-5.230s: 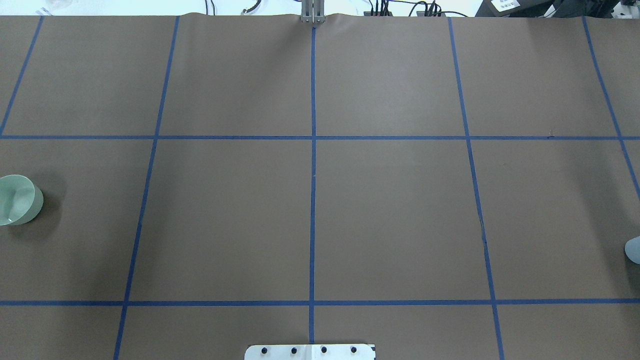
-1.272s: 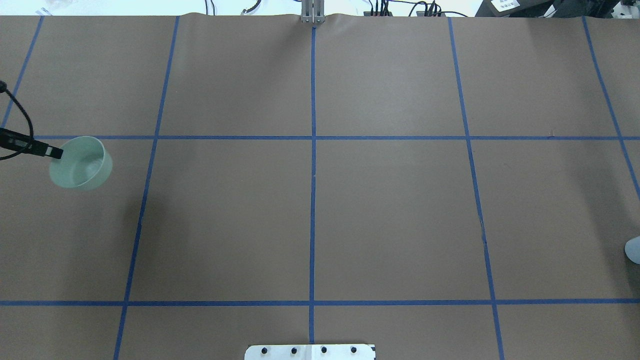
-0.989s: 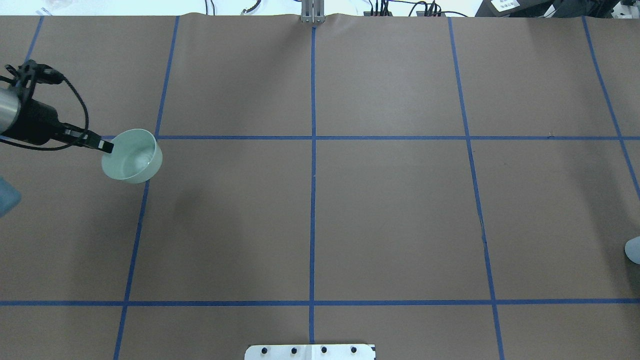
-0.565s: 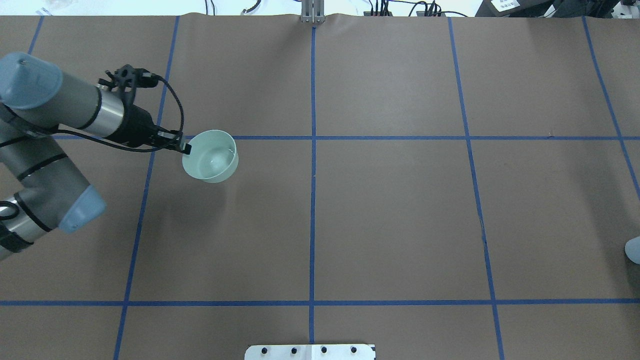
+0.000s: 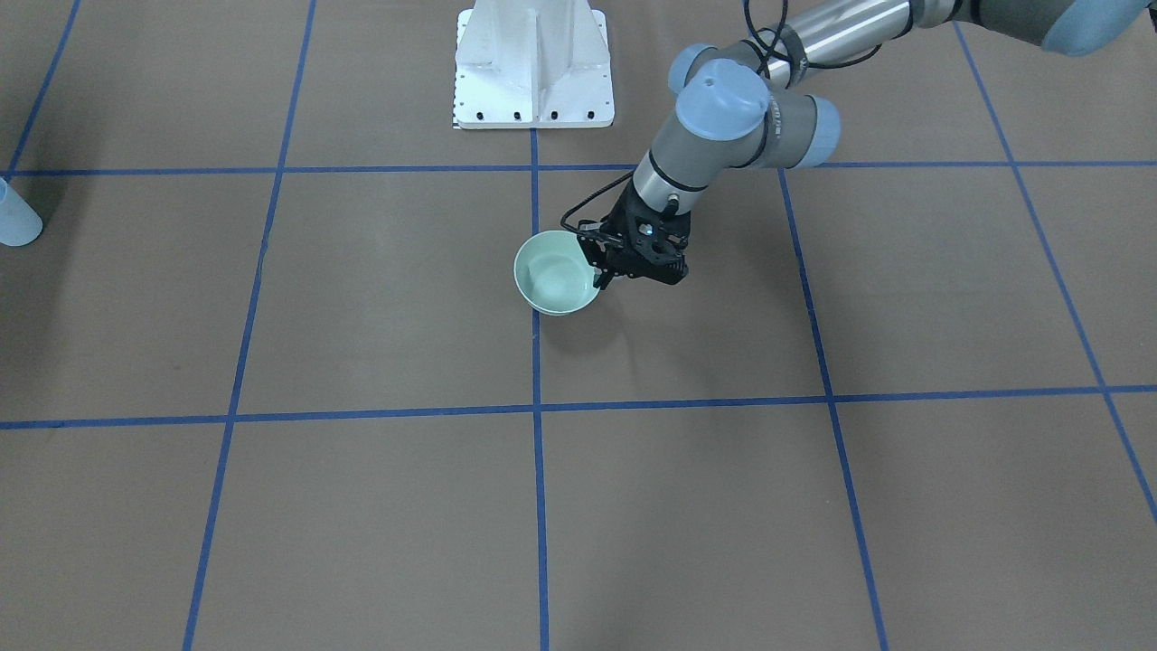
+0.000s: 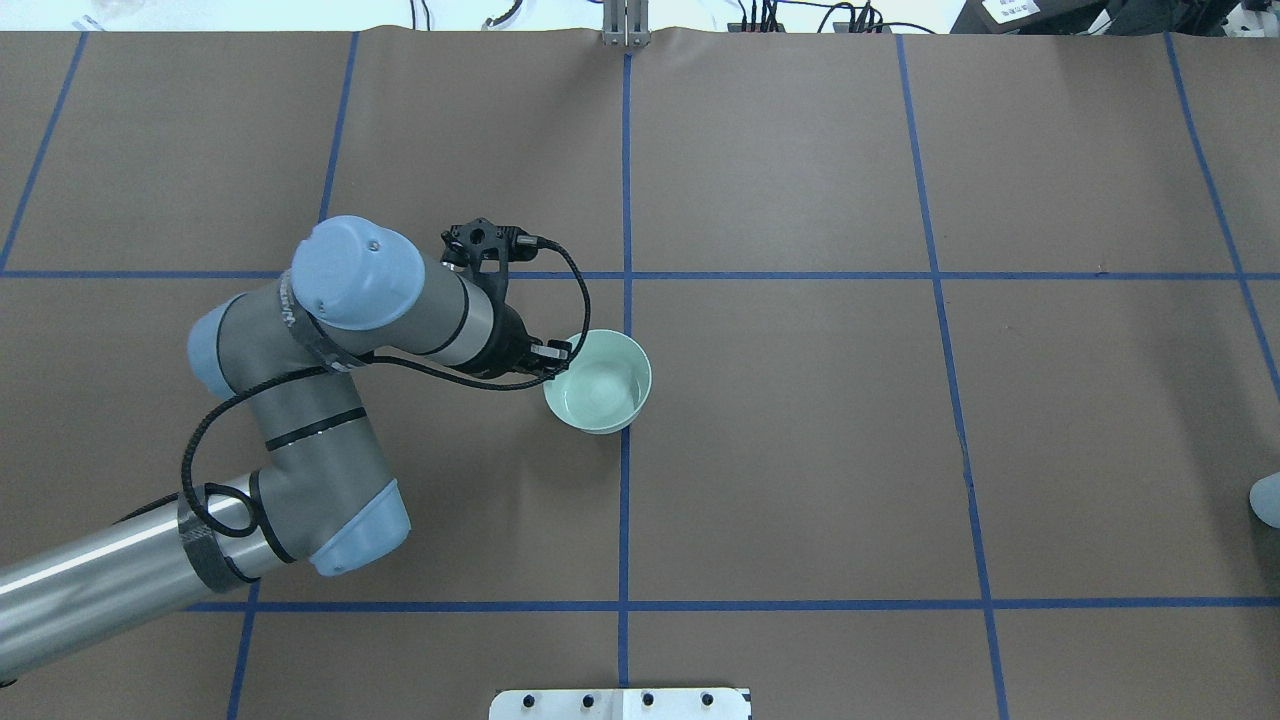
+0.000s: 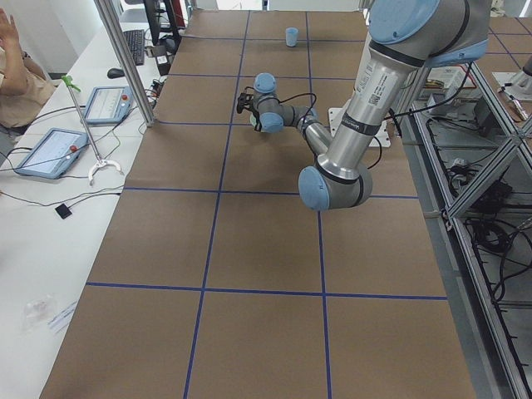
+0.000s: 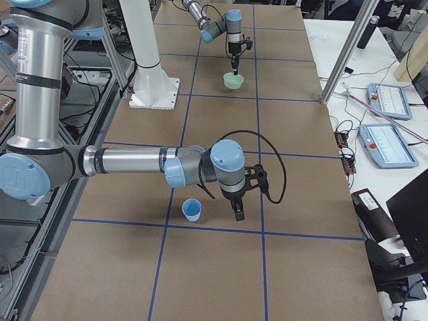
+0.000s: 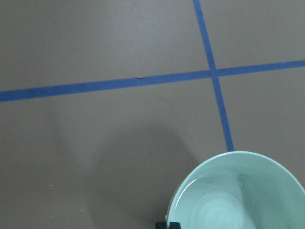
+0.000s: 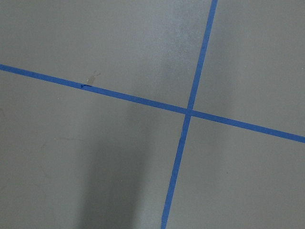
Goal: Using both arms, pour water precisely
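Note:
A pale green bowl hangs by the table's centre line, with my left gripper shut on its rim at the side nearer the arm. In the front-facing view the bowl sits just left of that gripper. No water shows in the bowl. Whether the bowl touches the table I cannot tell. My right gripper appears only in the exterior right view, pointing down beside a small blue cup; I cannot tell whether it is open or shut.
The white pedestal stands at the table's near-robot edge. Blue tape lines divide the brown table cover into squares. The blue cup is at the overhead view's far right edge. A person sits at a side desk with tablets.
The left arm has carried the green bowl from the table's left edge rightwards to the centre line. The blue cup at the right edge has not moved.

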You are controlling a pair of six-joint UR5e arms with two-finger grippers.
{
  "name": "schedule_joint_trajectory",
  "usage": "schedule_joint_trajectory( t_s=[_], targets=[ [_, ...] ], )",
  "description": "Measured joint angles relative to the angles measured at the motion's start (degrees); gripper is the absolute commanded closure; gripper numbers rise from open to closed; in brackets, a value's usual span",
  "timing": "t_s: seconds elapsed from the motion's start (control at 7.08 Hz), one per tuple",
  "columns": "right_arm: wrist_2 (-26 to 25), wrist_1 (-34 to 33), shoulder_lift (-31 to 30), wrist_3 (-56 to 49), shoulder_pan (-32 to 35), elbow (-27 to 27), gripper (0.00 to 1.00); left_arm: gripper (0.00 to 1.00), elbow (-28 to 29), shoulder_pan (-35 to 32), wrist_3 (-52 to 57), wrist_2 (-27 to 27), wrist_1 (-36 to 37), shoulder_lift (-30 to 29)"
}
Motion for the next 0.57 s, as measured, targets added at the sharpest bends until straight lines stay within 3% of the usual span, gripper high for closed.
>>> schedule_joint_trajectory(
  t_s=[0.14, 0.42, 0.57],
  targets=[
    [0.02, 0.0, 0.0, 0.0, -0.01, 0.0, 0.0, 0.53, 0.46, 1.24, -0.25, 1.43, 1.14, -0.82],
    [0.03, 0.0, 0.0, -0.02, -0.02, 0.0, 0.0, 0.0, 0.99, 1.89, -0.36, 2.29, 1.73, -1.23],
    [0.03, 0.0, 0.0, -0.04, -0.01, 0.0, 0.0, 0.0, 0.91, 1.92, -0.37, 2.41, 1.77, -1.33]
  ],
)
